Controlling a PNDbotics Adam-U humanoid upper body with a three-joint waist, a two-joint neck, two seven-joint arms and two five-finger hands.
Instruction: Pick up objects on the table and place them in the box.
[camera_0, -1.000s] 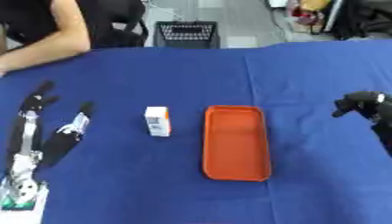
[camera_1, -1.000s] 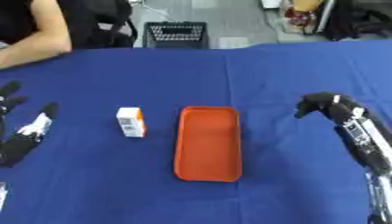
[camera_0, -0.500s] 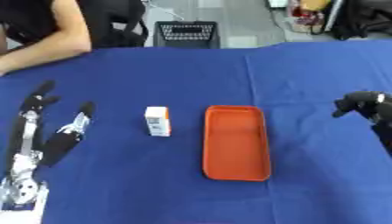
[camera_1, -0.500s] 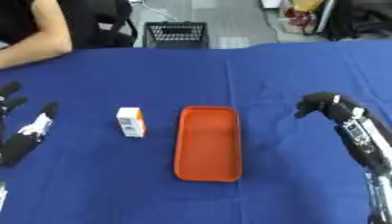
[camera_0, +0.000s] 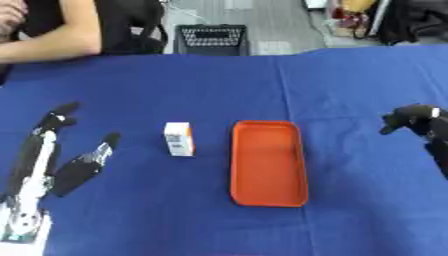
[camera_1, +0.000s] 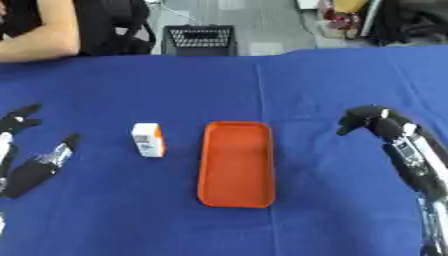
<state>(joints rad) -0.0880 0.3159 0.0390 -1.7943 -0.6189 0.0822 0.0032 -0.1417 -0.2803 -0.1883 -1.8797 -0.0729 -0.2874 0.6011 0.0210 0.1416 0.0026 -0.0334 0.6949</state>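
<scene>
The left hand has moved a little: right hand curled, holding nothing; left hand open beside small box.

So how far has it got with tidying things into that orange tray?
Nothing looks done: the orange tray holds nothing. Nothing is in hand either. The left robot hand is held open above the blue table, apart from the small white and orange box; the right robot hand is curled and holds nothing. Left to do: pick up that box standing beside the tray and put it in.
</scene>
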